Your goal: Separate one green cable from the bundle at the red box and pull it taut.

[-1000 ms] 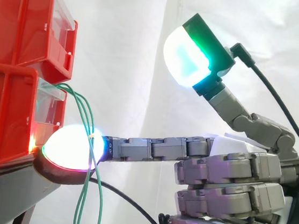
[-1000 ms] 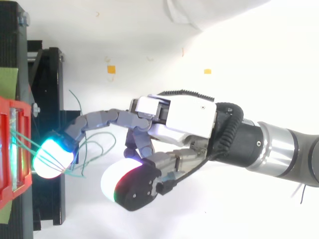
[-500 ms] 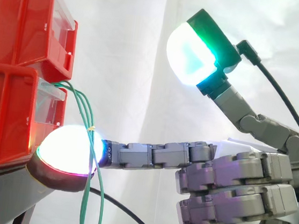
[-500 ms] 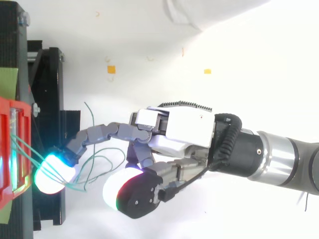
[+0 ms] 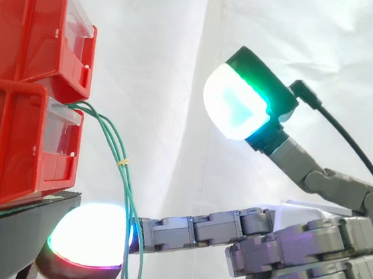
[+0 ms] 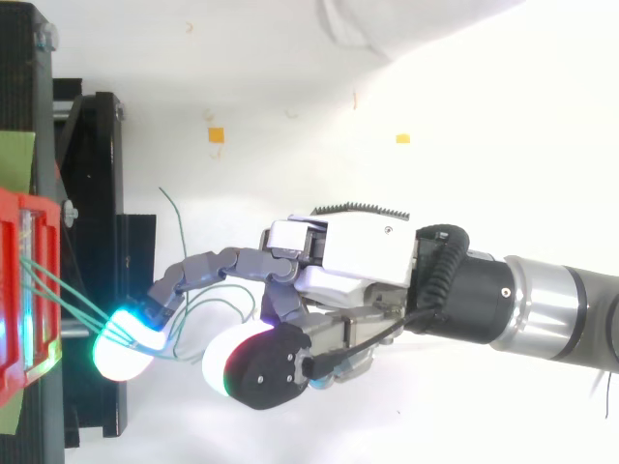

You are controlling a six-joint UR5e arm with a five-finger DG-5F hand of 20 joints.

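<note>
A bundle of thin green cables (image 5: pixel 115 146) comes out of the lower red bin (image 5: pixel 18 140) and hangs down past the stand's edge, tied by a small pale band. From above the cables (image 6: pixel 77 300) run from the bin to my fingertip. My hand (image 5: pixel 321 262) comes in from the right with one finger stretched straight out. That glowing fingertip (image 5: pixel 90 246) lies against the cables below the bin, at the stand's edge. The thumb pad (image 5: pixel 234 104) is raised well above, apart from the cables. The other fingers are curled and hold nothing.
Two red bins are stacked on a black stand (image 5: pixel 0 233) before a white curtain. From above, the stand (image 6: pixel 92 193) lies left of my hand (image 6: pixel 358 251). Loose green cable ends loop under the outstretched finger. Small orange marks (image 6: pixel 216 134) dot the white floor.
My hand has dropped lower. The fingertip slid down the cables from the lower bin's front to below the stand's edge and slightly away from the bin, straightening the cables.
</note>
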